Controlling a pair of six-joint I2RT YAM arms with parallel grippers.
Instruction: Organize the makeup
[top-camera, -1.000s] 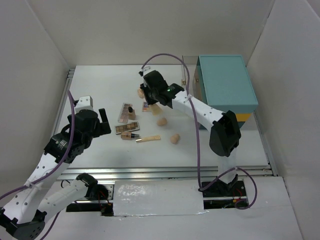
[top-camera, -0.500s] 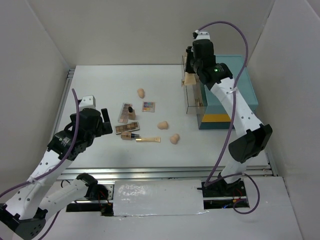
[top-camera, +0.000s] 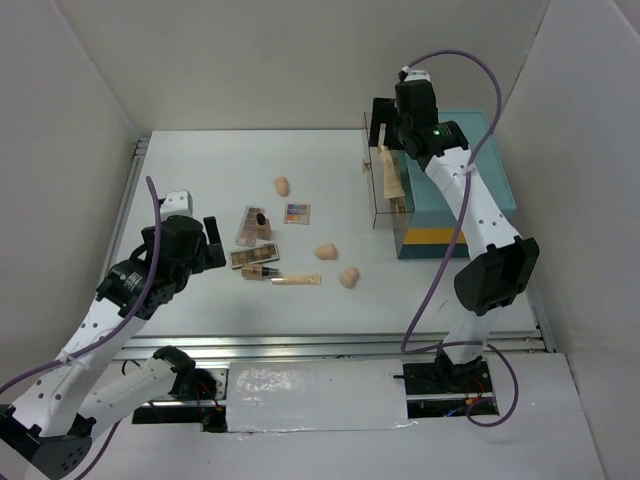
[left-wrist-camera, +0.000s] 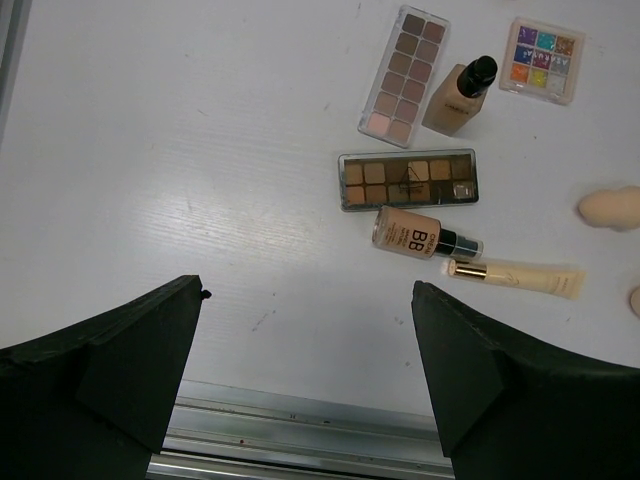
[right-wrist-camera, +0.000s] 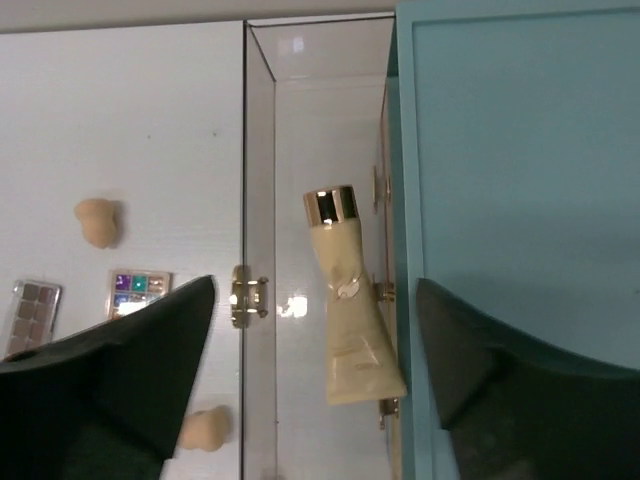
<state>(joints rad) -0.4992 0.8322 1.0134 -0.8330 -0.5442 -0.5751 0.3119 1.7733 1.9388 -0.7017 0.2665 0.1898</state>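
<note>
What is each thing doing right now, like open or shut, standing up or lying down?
Left gripper: jaws open, empty.
Right gripper: jaws open, empty.
Cream tube: in the clear compartment, gold cap on.
Foundation bottle: standing up, black cap on.
BB bottle: lying down.
Slim tube: lying down, gold cap on.
Palettes: lying flat, colours showing.
Sponges: loose on the table.

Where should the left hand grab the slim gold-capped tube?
I'd take the gold-capped tube mid-body, from straight above, closing across its narrow width. It lies flat on the table with bare surface along both long sides there, while the BB cream bottle crowds its cap end.
</note>
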